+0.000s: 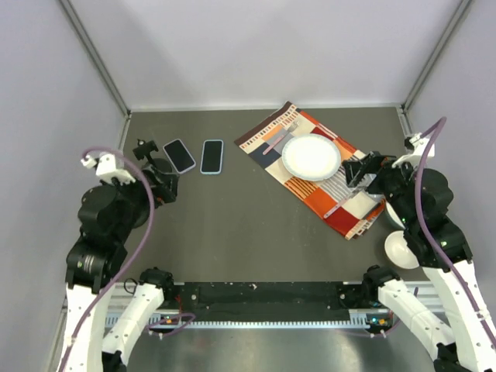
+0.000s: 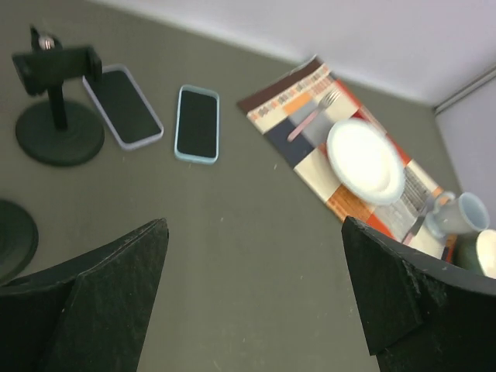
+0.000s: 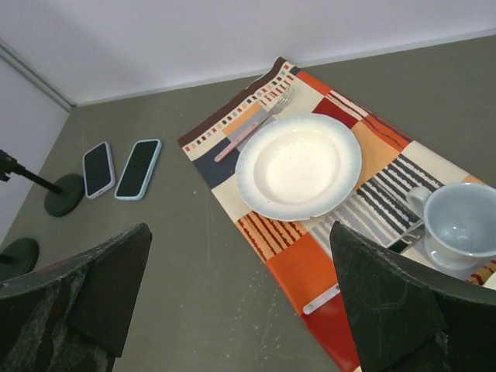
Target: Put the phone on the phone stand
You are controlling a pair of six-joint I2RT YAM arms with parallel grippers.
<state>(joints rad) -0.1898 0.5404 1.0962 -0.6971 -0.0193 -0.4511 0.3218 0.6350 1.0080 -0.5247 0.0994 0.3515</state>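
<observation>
phone stand (image 2: 59,132): black, upright | lilac-cased phone (image 2: 122,106): flat, screen up, just beside stand | blue-cased phone (image 2: 197,123): flat, alongside, apart

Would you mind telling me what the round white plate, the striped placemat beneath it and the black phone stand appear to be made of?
The round white plate looks like glazed ceramic, possibly melamine: smooth with a soft sheen. The striped placemat seems to be fabric: matte, thin, lying flat. The black phone stand looks like matte plastic or painted metal; the pictures cannot settle which.
</observation>
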